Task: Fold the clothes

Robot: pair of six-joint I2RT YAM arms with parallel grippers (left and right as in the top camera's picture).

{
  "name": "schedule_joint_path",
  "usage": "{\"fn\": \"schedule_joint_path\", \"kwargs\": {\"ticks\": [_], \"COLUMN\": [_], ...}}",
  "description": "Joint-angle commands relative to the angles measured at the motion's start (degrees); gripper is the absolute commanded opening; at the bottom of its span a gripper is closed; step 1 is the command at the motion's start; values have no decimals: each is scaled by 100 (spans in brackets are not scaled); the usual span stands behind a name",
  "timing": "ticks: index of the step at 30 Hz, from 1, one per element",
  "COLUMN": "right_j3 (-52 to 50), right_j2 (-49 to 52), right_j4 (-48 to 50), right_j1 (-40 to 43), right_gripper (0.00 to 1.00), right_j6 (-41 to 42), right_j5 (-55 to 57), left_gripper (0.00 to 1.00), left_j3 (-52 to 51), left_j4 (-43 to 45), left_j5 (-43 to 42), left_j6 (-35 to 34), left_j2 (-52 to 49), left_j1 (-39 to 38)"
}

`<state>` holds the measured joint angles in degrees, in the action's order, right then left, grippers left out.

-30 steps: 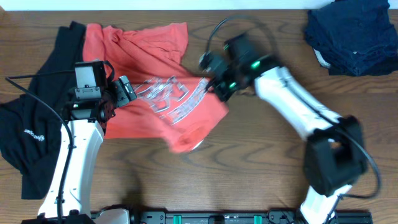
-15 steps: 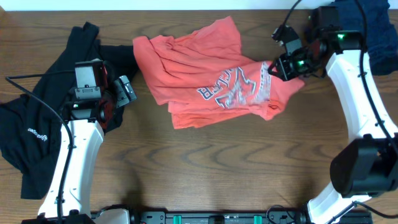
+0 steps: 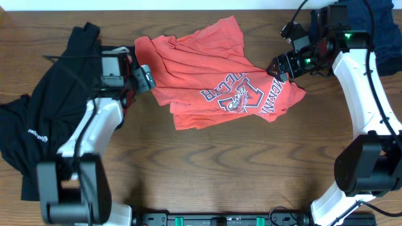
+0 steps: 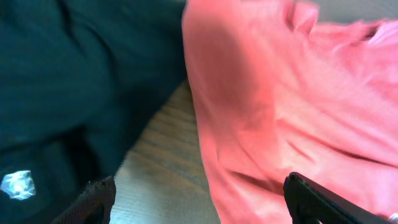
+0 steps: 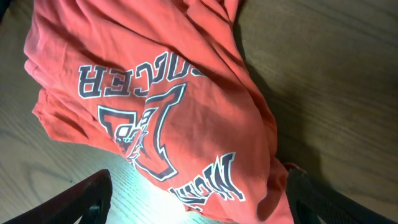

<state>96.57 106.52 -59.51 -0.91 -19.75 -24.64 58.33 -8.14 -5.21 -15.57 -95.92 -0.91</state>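
One red shirt (image 3: 207,69) lies crumpled at 12 o'clock on the table (image 3: 220,169), one black top (image 3: 44,107) at 9, and one dark-blue pile (image 3: 383,37) at 2. The left gripper (image 3: 143,78) is at the shirt's 9 o'clock edge and the right gripper (image 3: 278,65) at its 3. Both have fingers apart and hold nothing.

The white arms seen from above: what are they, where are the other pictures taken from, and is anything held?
They are two robot arms at a wooden table, each ending in a two-finger gripper. One camera looks down from above; the other two ride on the wrists, looking past their own fingers. On the table lie a red-orange T-shirt, a black top on the left and a dark blue pile in a corner. The left gripper and right gripper are at opposite edges of the T-shirt, both open, holding nothing.
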Motion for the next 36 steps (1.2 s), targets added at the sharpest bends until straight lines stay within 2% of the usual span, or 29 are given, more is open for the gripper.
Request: {"fn": "schedule_joint_path", "kwargs": {"ticks": [1, 10, 14, 23, 24, 26, 27, 28, 32, 33, 36], "right_j3": [2, 2, 2, 2, 2, 2, 2, 2, 2, 2, 2], "right_j2": [59, 59, 59, 59, 59, 59, 59, 59, 59, 59, 59], "right_j4": [-44, -50, -50, -11, -11, -11, -11, -9, -11, -11, -11], "right_j1": [13, -42, -55, -87, -87, -87, -87, -87, -90, -94, -98], "right_gripper": [87, 84, 83, 83, 83, 84, 83, 84, 83, 83, 82], "right_j6": [0, 0, 0, 0, 0, 0, 0, 0, 7, 48, 87], "right_j5": [-20, -22, -22, -22, -20, -20, -22, -22, -26, -22, -44], "left_gripper": [88, 87, 83, 80, 78, 66, 52, 42, 9, 6, 6], "left_j3": [221, 358, 358, 358, 358, 358, 358, 358, 358, 358, 358], "left_j4": [129, 608, 765, 1572, 1611, 1631, 1641, 1657, 1696, 1676, 1432], "left_j5": [-245, -339, -341, -603, -605, -592, -592, -590, -595, -595, -597], "left_j6": [79, 90, 87, -282, -354, -496, -505, -509, -555, -614, -640], "left_j2": [-529, -1403, -1556, -2122, -2186, -2251, -2253, -2251, -2238, -2227, -2044], "left_j1": [-11, -11, -22, -22, -22, -20, -20, -20, -20, -20, -20]}}
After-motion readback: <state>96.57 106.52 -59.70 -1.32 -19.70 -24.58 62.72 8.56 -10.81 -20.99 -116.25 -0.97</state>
